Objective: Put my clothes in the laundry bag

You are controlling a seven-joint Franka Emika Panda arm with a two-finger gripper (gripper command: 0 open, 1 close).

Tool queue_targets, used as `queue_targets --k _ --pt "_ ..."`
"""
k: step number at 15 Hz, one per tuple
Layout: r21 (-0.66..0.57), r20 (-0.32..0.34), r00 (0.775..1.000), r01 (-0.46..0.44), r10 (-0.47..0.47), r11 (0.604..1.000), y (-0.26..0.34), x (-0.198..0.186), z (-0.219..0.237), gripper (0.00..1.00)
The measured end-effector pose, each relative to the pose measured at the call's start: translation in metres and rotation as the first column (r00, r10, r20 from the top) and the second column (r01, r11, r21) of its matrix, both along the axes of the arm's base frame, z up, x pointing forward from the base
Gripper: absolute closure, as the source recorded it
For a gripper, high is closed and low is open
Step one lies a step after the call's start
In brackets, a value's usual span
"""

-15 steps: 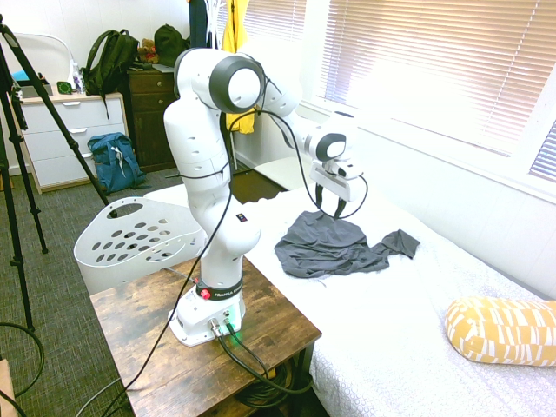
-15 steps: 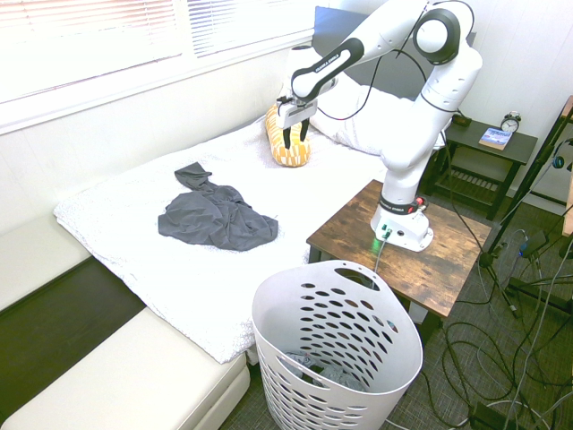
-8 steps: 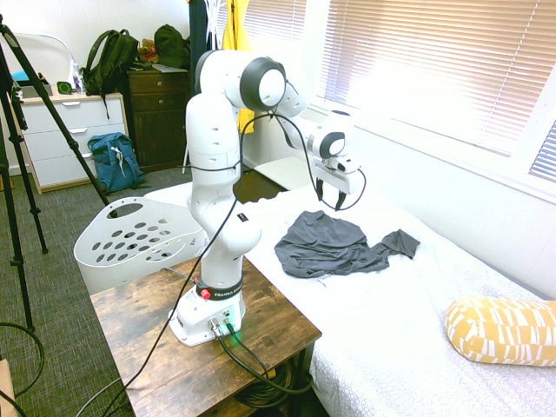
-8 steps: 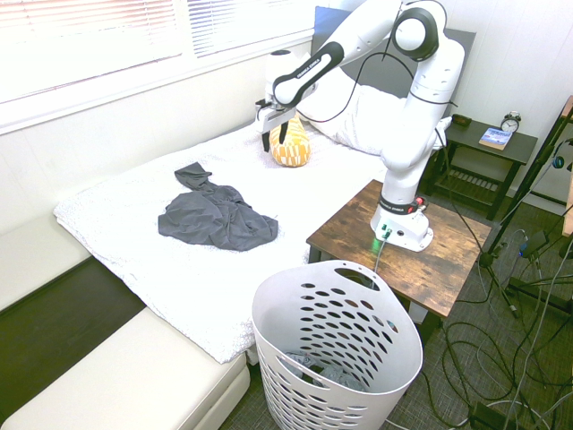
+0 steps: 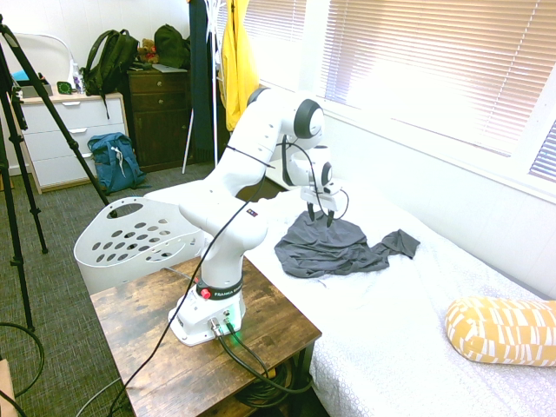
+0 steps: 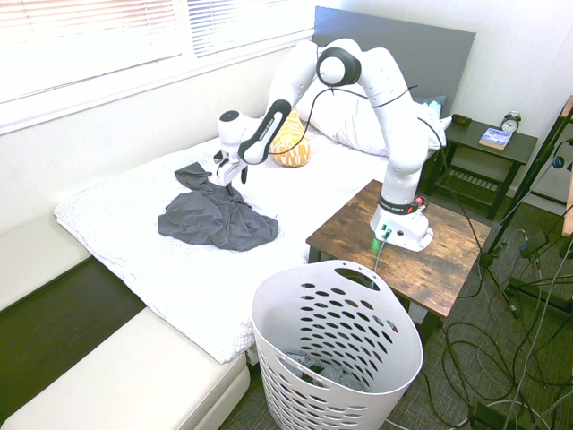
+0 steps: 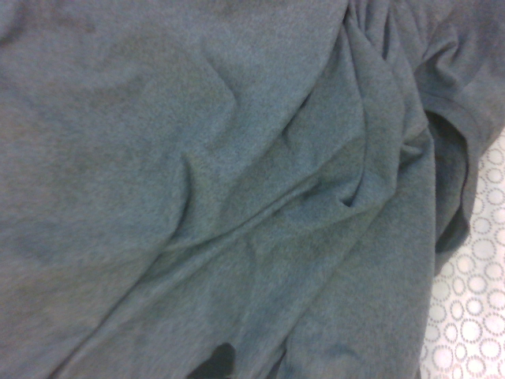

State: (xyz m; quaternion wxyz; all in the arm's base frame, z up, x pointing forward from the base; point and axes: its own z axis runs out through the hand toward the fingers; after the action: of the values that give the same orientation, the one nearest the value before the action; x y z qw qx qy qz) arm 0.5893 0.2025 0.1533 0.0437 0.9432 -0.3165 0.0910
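Note:
The clothes, a crumpled charcoal-grey garment (image 5: 334, 248) (image 6: 215, 219), lie on the white bed cover. My gripper (image 5: 320, 217) (image 6: 229, 182) hangs just over the garment's upper edge, pointing down, open, with nothing between its fingers. Grey folds of the clothes (image 7: 197, 174) fill the wrist view, with a strip of the circle-patterned bed cover (image 7: 473, 300) beside them. The laundry bag, a white basket with oval holes (image 5: 130, 239) (image 6: 313, 394), stands on the floor off the bed's end, beside the wooden table. Some fabric lies in its bottom.
A wooden side table (image 5: 269, 334) (image 6: 448, 246) stands beside the bed, next to the basket. A yellow patterned pillow (image 5: 499, 330) (image 6: 288, 148) lies further up the bed. A yellow jacket (image 5: 236, 65) hangs by the window; a blue backpack (image 5: 115, 161) sits near the dresser.
The arm has stretched out and swung down from high above the bed. The gripper now hangs just over the garment, still open.

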Motion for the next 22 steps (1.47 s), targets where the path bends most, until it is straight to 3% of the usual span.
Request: queue_targets --k 7,11,17,18,22 --pt "-0.056 -0.025 1.0 0.012 -0.014 0.998 -0.04 0.05 -0.18 0.0" --pt "-0.054 -0.056 0.998 0.023 -0.026 0.998 -0.048 0.077 -0.201 0.0" --pt "0.003 -0.078 0.995 0.06 -0.06 0.998 -0.056 0.077 -0.212 0.0" --pt "0.023 -0.077 0.995 0.067 -0.065 0.998 -0.059 0.076 -0.213 1.0" --pt "0.08 -0.072 0.995 0.079 -0.074 0.994 -0.067 0.072 -0.215 1.0"
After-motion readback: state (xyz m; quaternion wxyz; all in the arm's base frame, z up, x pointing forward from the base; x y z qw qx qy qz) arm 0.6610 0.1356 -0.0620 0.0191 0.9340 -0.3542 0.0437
